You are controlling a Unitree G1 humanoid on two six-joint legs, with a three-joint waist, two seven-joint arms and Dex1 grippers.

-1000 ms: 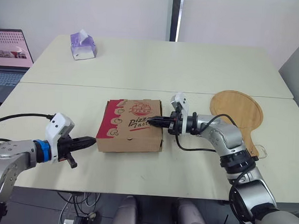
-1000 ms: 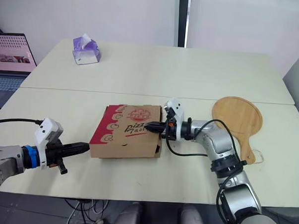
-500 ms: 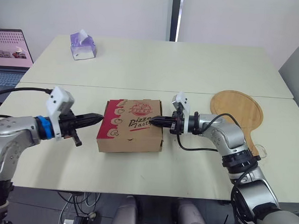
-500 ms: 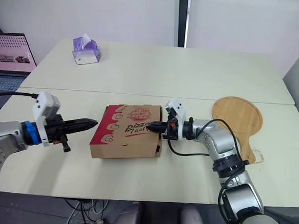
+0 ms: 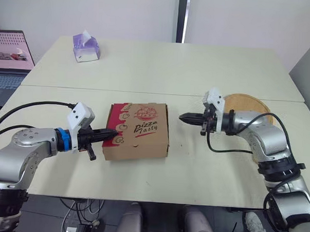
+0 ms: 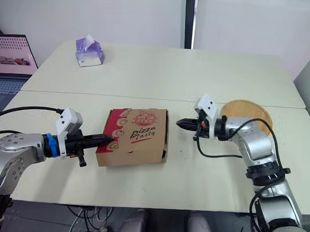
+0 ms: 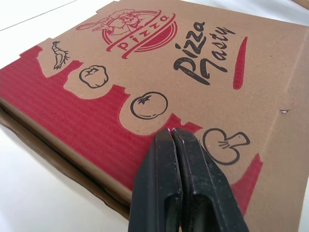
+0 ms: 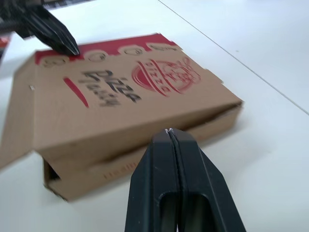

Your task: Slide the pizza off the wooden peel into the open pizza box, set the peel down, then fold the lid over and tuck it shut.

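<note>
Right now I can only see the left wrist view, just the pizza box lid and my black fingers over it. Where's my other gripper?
Observer: The right gripper hangs shut above the table, off the right side of the pizza box, not touching it.
Operator: Did the wooden peel get put down?
Observer: Yes, the peel lies flat on the table, farther right than that gripper.
Operator: Is the box shut all the way?
Observer: Not quite, it seems. The right wrist view shows a dark gap under the lid along that side.
</note>
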